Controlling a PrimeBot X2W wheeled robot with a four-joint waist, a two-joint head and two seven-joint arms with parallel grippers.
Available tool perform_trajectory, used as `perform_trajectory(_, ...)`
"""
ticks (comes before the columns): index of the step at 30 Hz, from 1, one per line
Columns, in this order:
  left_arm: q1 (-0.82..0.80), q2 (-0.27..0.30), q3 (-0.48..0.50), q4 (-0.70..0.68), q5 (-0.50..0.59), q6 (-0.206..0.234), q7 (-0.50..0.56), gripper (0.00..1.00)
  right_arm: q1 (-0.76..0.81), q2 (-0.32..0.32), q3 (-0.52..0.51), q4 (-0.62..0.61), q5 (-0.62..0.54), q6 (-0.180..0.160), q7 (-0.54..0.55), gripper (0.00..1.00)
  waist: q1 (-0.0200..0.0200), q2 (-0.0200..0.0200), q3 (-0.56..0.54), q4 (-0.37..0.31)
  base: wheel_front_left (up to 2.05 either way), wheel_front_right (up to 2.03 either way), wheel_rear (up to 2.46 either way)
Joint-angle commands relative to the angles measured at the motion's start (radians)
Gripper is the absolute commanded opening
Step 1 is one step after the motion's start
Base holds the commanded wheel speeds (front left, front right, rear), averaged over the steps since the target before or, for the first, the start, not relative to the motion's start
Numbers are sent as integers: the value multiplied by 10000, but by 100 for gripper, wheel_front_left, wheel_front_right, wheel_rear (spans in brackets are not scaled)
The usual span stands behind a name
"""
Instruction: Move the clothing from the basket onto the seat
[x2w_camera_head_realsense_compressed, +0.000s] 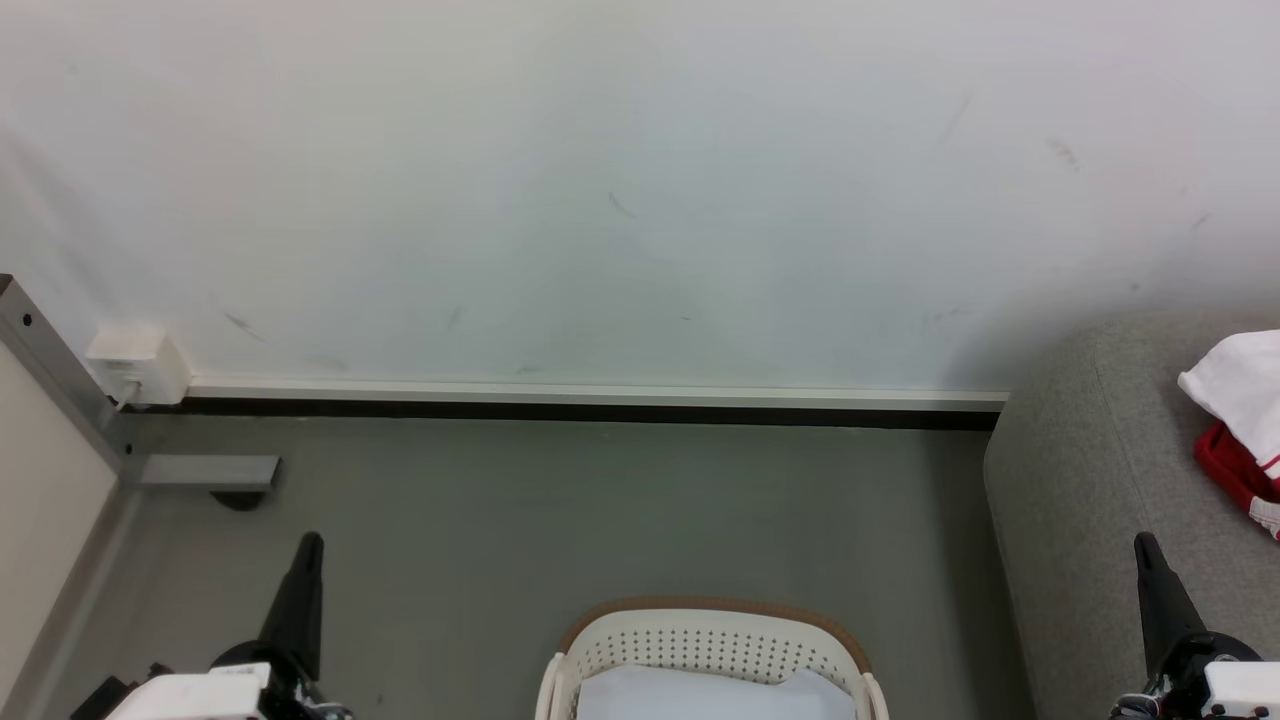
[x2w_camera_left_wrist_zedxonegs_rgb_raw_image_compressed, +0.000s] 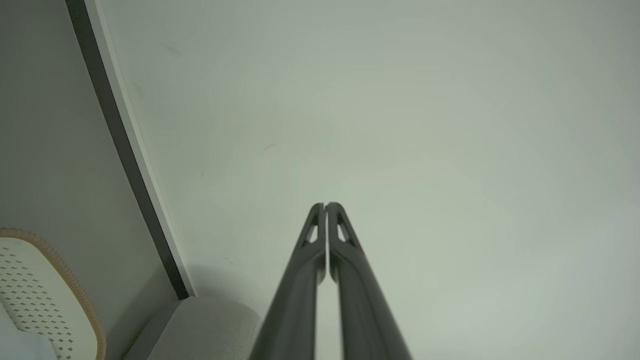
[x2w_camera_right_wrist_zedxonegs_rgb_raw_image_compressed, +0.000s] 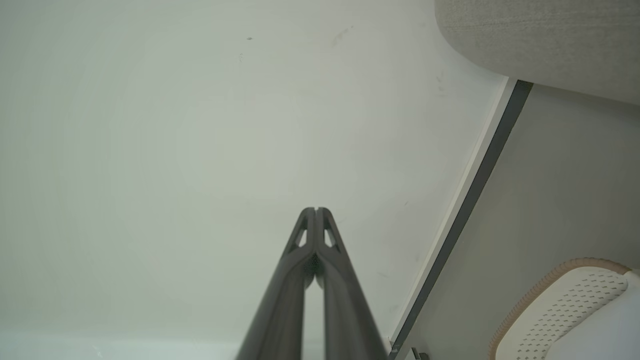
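The basket (x2w_camera_head_realsense_compressed: 710, 606) stood on the grey floor (x2w_camera_head_realsense_compressed: 560, 500) at the bottom middle of the head view, its perforated cream wall and brown rim showing, with a pale white cloth (x2w_camera_head_realsense_compressed: 700, 695) lying inside it. To the robot's right the grey sofa (x2w_camera_head_realsense_compressed: 1080, 480) reached back to the wall (x2w_camera_head_realsense_compressed: 600, 180), and on its seat near the right edge of that view lay a white garment (x2w_camera_head_realsense_compressed: 1240, 385) on top of a red garment (x2w_camera_head_realsense_compressed: 1228, 462) with a white-striped edge. The left gripper (x2w_camera_head_realsense_compressed: 310, 545) was low on the left, above the floor and well apart from the basket, its two dark fingers pressed together at the tips with nothing between them. The right gripper (x2w_camera_head_realsense_compressed: 1143, 545) was low on the right, in front of the sofa's side, also closed tight and empty, and apart from the garments. Both pointed toward the wall. A dark skirting strip (x2w_camera_head_realsense_compressed: 600, 410) ran along the foot of the wall, and a small white box (x2w_camera_head_realsense_compressed: 137, 363) sat on it at the far left beside a metal frame (x2w_camera_head_realsense_compressed: 60, 380).
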Motion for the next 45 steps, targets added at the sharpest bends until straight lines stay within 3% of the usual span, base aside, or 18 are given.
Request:
perform_trajectory(1,-79,16,28,-23,-135,-21,38,0,-133,-75,-8,-46,16,-24,31,0,0,-1,0,0,0,0,0)
perform_trajectory(45,-77,17,25,-25,-137,-21,35,0,-133,-74,-6,-45,17,-25,30,0,0,-1,0,0,0,0,0)
